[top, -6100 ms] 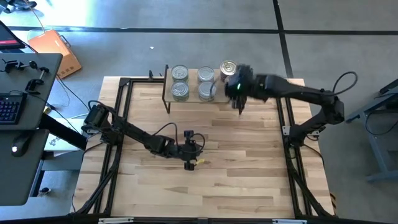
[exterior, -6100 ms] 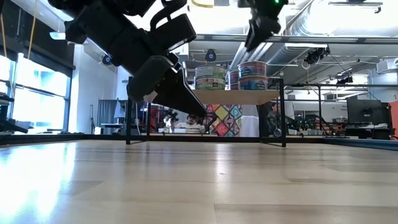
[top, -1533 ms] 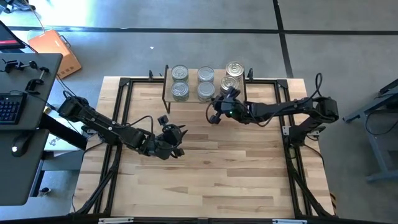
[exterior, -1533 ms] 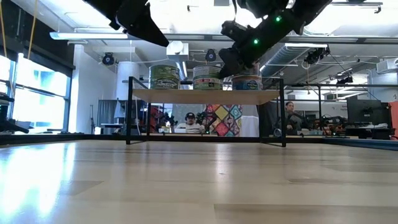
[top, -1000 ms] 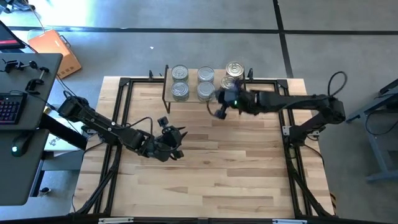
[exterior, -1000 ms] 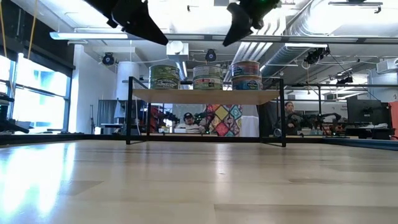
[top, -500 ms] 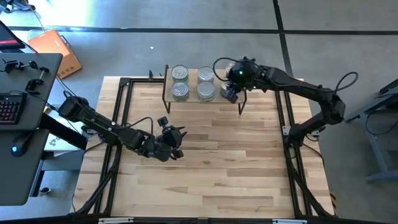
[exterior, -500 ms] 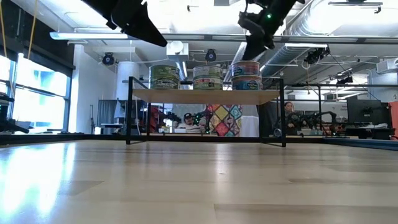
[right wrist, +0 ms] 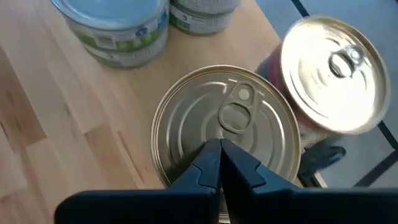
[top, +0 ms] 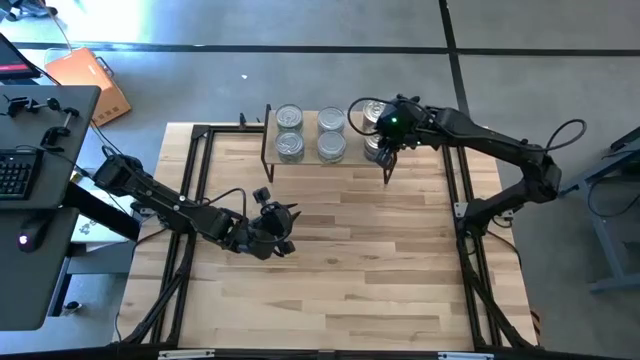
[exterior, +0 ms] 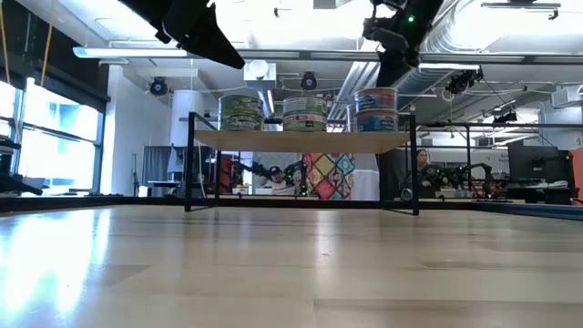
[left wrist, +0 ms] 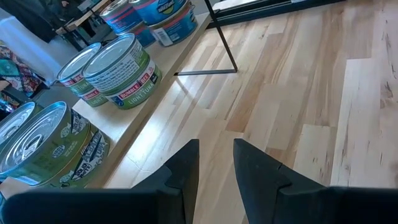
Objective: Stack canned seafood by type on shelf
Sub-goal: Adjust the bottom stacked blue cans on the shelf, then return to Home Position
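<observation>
The shelf (exterior: pixel 301 141) stands at the table's far edge. On it are silver-lidded cans (top: pixel 289 132) (top: pixel 331 133) and, at its right end, gold-lidded cans (top: pixel 366 112). In the low view the right-end cans form a stack of two (exterior: pixel 376 109). My right gripper (right wrist: pixel 219 152) is shut. Its tips are over the gold lid (right wrist: pixel 233 118) of the nearer right-end can, just short of the pull tab. My left gripper (left wrist: pixel 216 168) hangs open and empty above the table's left middle (top: pixel 287 228), pointing to the right. My right gripper comes slanting down from above, with its shut tips at the near part of the gold lid (right wrist: pixel 205 134). Whether they touch the lid I cannot tell. The can stands upright at the shelf's right end.
A second gold-lidded can (right wrist: pixel 336 74) stands close beside the one under my right gripper. Green-labelled cans (left wrist: pixel 121 71) fill the shelf's left and middle. A black frame (top: pixel 195 180) runs around the tabletop. Bare wood (top: pixel 380 260) lies in front of the shelf.
My right gripper has swung from in front of the shelf toward the far edge and the right, over the shelf's right end, tipping more steeply down and staying shut. In the low view the right-end stack now stands a little farther to the right.
</observation>
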Robot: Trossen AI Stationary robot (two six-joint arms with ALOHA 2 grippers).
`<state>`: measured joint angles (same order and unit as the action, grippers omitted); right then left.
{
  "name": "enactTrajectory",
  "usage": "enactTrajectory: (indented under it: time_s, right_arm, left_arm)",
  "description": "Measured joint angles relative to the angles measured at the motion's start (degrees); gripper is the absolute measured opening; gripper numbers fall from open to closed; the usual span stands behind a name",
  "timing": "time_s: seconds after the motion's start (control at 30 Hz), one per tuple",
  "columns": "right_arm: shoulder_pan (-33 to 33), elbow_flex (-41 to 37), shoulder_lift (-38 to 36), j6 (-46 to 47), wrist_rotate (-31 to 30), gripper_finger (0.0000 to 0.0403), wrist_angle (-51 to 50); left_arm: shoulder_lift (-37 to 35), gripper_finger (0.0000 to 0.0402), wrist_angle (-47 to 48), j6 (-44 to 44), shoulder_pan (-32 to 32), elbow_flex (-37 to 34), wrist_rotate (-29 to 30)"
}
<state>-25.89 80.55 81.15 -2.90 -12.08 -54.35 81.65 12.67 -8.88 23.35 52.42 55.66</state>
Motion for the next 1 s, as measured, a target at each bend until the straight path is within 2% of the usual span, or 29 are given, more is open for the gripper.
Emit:
enactTrajectory:
  time_s: [0.3,0.47,0.57,0.63,0.7,0.77,0.83,0.93,0.97,1.0]
  right_arm:
    - [0.3,-0.1,-3.1,-2.4,-1.7,0.0000,1.3]
    - [3.6,-0.4,-7.0,-5.3,3.9,0.0000,5.2]
    - [7.6,-5.0,-11.6,-4.8,7.4,0.0000,7.0]
    - [11.0,-10.2,-15.9,-2.8,7.9,0.0000,9.6]
    - [15.0,-16.4,-20.8,0.8,8.1,0.0000,12.9]
    - [19.5,-23.0,-25.8,5.4,8.1,0.0000,16.7]
    - [24.2,-29.7,-30.7,8.9,8.1,0.0000,20.5]
    - [30.5,-39.5,-37.7,12.2,8.2,0.0000,26.2]
    - [32.2,-42.4,-39.7,13.3,8.2,0.0000,28.6]
    - [33.6,-45.2,-41.8,14.1,8.1,0.0000,30.9]
  left_arm:
    - [0.0,0.0090,0.0,0.0,0.0,0.0,0.0]
    - [0.0,0.0090,1.9,-0.5,0.0,0.0,0.0]
    - [0.1,0.0090,2.7,-2.8,0.1,-1.1,0.0]
    - [0.1,0.0090,-0.6,-2.6,0.1,-3.9,0.0]
    - [0.1,0.0090,-7.5,-1.0,0.1,-7.9,-0.6]
    - [0.1,0.0090,-18.4,1.4,-0.6,-12.7,-5.4]
    - [0.4,0.0090,-34.4,4.4,-2.3,-18.3,-16.5]
    - [6.4,0.0090,-68.3,6.3,-7.0,-25.8,-38.7]
    - [9.7,0.0090,-77.5,5.6,-8.7,-27.0,-43.5]
    - [12.8,0.0090,-84.2,4.3,-10.1,-27.1,-45.9]
